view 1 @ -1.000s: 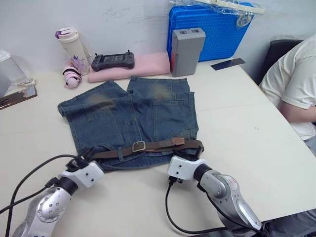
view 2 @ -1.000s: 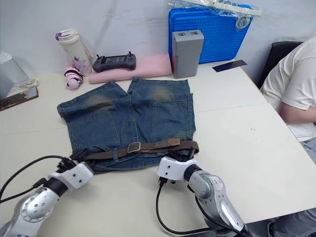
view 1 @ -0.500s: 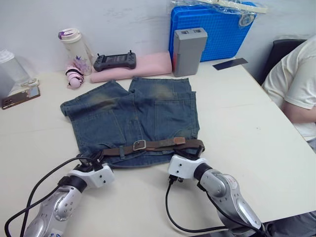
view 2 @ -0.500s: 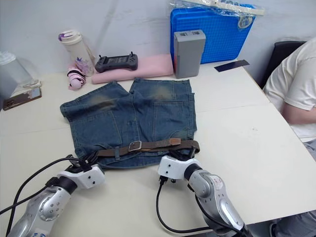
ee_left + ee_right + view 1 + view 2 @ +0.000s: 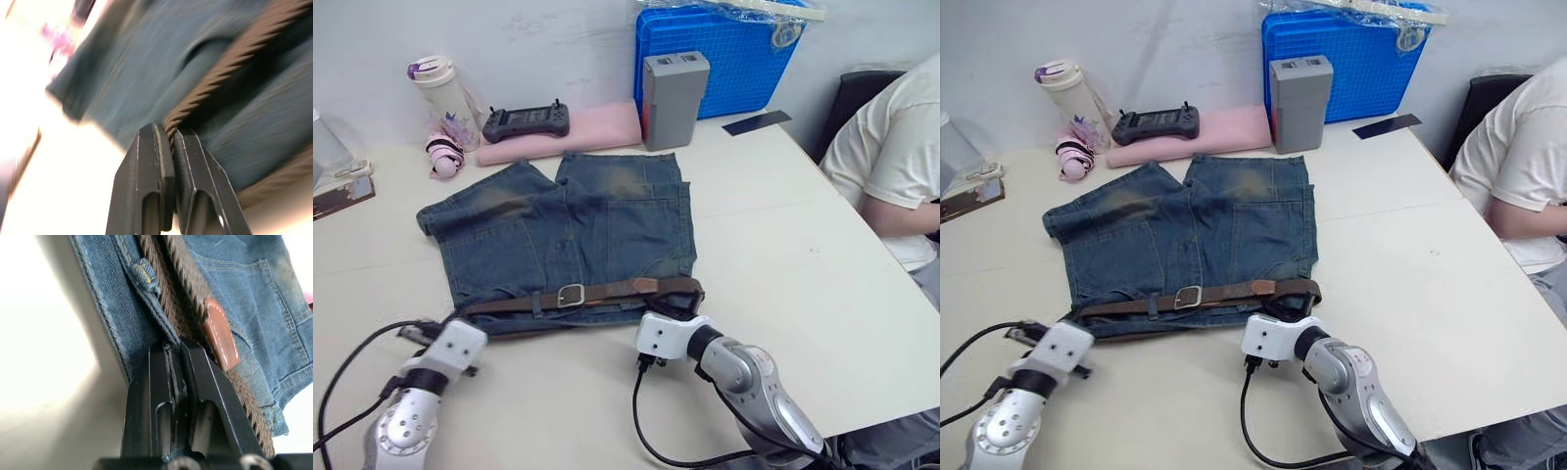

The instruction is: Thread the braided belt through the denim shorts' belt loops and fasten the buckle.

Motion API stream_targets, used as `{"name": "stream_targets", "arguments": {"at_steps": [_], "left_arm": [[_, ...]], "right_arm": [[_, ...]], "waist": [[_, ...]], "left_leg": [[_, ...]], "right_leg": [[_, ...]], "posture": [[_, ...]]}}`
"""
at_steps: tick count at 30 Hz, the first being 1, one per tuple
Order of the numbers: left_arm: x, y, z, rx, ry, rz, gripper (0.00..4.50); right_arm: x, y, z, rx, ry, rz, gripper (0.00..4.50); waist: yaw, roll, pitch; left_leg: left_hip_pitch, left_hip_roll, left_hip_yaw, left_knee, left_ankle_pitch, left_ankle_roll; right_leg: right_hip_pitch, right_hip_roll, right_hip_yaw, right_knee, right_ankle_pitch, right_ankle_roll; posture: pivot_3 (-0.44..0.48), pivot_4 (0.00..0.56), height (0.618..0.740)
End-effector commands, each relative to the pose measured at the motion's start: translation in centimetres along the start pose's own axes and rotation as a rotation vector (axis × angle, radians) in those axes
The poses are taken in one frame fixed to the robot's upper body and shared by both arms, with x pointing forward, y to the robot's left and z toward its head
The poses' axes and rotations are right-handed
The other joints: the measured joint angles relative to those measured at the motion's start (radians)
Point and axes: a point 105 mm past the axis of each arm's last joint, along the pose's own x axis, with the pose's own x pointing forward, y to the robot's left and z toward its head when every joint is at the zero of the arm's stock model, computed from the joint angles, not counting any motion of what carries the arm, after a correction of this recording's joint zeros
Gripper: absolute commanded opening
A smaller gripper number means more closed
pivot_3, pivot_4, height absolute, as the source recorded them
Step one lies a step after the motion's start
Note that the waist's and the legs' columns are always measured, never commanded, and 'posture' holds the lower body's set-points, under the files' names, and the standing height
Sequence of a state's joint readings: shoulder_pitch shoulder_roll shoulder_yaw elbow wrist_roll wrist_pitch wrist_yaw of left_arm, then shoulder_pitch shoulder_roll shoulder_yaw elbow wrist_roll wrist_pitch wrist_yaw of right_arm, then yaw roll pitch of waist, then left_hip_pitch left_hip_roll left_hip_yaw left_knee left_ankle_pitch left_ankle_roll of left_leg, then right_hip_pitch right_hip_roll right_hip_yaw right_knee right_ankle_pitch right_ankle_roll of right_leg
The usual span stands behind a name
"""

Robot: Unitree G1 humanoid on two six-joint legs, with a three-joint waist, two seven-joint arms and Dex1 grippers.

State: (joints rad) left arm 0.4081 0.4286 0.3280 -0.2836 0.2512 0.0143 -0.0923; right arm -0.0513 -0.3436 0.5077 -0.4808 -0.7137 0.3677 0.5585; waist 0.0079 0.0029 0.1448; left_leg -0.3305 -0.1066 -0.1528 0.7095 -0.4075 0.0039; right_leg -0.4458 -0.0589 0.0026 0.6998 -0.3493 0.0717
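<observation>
On the white tabletop (image 5: pixel 783 225) the left claw (image 5: pixel 169 133) sits at the near left corner of the denim shorts (image 5: pixel 573 225), its two black fingers clenched on the left end of the braided belt (image 5: pixel 607 291), with the brown weave pinched between them in the left wrist view; the shorts lie flat, waistband toward the near edge and legs pointing far; the belt runs left to right along that waistband, passing under one of the belt loops (image 5: pixel 536 303) just left of the buckle (image 5: pixel 570 295); the silver buckle lies a little left of the waistband's middle, with a tan leather tip (image 5: pixel 646 285) further right on the belt; the right claw (image 5: pixel 177 350) is at the near right corner of the shorts, its fingers closed together on the waistband's denim edge just beside the belt and the leather tip; along the far edge stand a bottle (image 5: pixel 438 88), a black controller (image 5: pixel 526 121) on a pink folded cloth (image 5: pixel 563 133), a grey box (image 5: pixel 670 85) and a blue crate (image 5: pixel 729 54); a person in a pale shirt (image 5: pixel 891 166) sits at the far right.
</observation>
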Motion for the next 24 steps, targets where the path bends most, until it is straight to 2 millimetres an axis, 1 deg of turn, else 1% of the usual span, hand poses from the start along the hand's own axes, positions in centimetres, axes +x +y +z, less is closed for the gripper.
{"name": "stream_targets", "arguments": {"at_steps": [1,4,7,11,14,15,16,17,19,21,23,24], "left_arm": [[-4.3,3.0,-10.6,-0.063,0.464,0.127,0.09],[-3.9,2.2,-10.0,-0.001,0.426,0.071,0.09],[-3.3,1.0,-8.8,0.027,0.37,0.012,0.09],[-2.4,-0.7,-7.1,0.207,0.25,-0.127,0.09],[-2.0,-1.3,-6.4,0.259,0.18,-0.175,0.09],[-1.9,-1.3,-6.2,0.257,0.161,-0.181,0.84],[-1.9,-1.5,-5.9,0.243,0.136,-0.195,1.09],[-1.8,-1.6,-5.7,0.234,0.118,-0.205,1.57],[-1.8,-1.7,-5.0,0.213,0.08,-0.244,2.48],[-1.7,-1.1,-3.3,0.209,0.024,-0.344,3.37],[-2.0,-1.0,-1.5,0.13,-0.03,-0.474,4.25],[-2.2,-0.7,-0.6,0.069,-0.046,-0.544,4.5]], "right_arm": [[-0.8,-0.9,-3.6,0.023,0.153,-0.041,0.0],[-0.8,-0.9,-3.7,0.024,0.155,-0.042,0.0],[-0.8,-1.0,-3.7,0.021,0.154,-0.039,0.0],[-0.8,-0.8,-3.1,0.042,0.131,-0.013,0.0],[-0.8,-0.9,-3.1,0.06,0.13,0.0,0.0],[-0.8,-1.0,-3.1,0.061,0.134,0.0,0.0],[-0.9,-1.0,-3.0,0.082,0.129,0.009,0.0],[-1.0,-1.1,-2.9,0.098,0.125,0.016,0.78],[-1.2,-1.3,-2.7,0.127,0.118,0.025,1.61],[-1.6,-2.1,-2.3,0.135,0.109,0.053,2.61],[-2.1,-2.6,-2.2,0.145,0.106,0.098,3.61],[-2.4,-2.9,-2.1,0.157,0.1,0.127,4.08]], "waist": [[-0.004,0.001,0.0],[-0.007,0.002,-0.001],[-0.008,0.002,-0.001],[-0.008,0.005,-0.003],[-0.005,0.007,-0.004],[-0.005,0.008,-0.004],[-0.003,0.009,-0.004],[0.0,0.009,-0.004],[0.008,0.007,-0.005],[0.012,0.006,-0.005],[0.013,0.005,-0.004],[0.013,0.005,-0.004]], "left_leg": [[0.001,0.0,0.0,-0.001,0.0,0.0],[0.002,0.0,0.0,-0.003,0.0,-0.001],[0.006,0.0,0.002,-0.01,0.001,-0.001],[0.01,0.0,0.002,-0.012,0.001,-0.001],[0.01,0.0,0.002,-0.012,0.001,-0.001],[0.01,-0.001,0.002,-0.012,0.001,-0.001],[0.01,-0.001,0.002,-0.012,0.001,-0.001],[0.01,-0.001,0.002,-0.012,0.001,-0.001],[0.01,0.0,0.001,-0.012,0.001,-0.001],[0.01,0.0,0.001,-0.012,0.001,-0.001],[0.01,0.0,0.001,-0.012,0.0,0.0],[0.01,-0.001,0.001,-0.011,0.0,0.001]], "right_leg": [[0.0,0.0,0.0,0.0,0.0,0.0],[0.0,0.0,0.001,0.0,0.0,0.0],[0.001,0.0,0.002,-0.002,0.0,-0.001],[0.002,0.0,0.002,-0.002,-0.001,-0.002],[0.002,0.0,0.002,-0.003,-0.001,-0.002],[0.002,0.0,0.003,-0.004,-0.001,-0.002],[0.002,0.0,0.002,-0.004,-0.001,-0.002],[0.002,0.0,0.002,-0.004,-0.001,-0.002],[0.003,0.0,0.002,-0.004,-0.001,-0.002],[0.004,-0.001,0.002,-0.004,-0.001,-0.002],[0.004,-0.001,0.002,-0.005,-0.001,-0.002],[0.004,-0.001,0.002,-0.006,-0.001,-0.002]], "posture": [[0.0,0.15,0.676],[0.0,0.15,0.676],[0.0,0.15,0.676],[0.0,0.15,0.676],[0.0,0.15,0.676],[0.0,0.15,0.676],[0.0,0.15,0.676],[0.0,0.15,0.676],[0.0,0.15,0.676],[0.0,0.15,0.676],[0.0,0.15,0.676],[0.0,0.15,0.676]]}}
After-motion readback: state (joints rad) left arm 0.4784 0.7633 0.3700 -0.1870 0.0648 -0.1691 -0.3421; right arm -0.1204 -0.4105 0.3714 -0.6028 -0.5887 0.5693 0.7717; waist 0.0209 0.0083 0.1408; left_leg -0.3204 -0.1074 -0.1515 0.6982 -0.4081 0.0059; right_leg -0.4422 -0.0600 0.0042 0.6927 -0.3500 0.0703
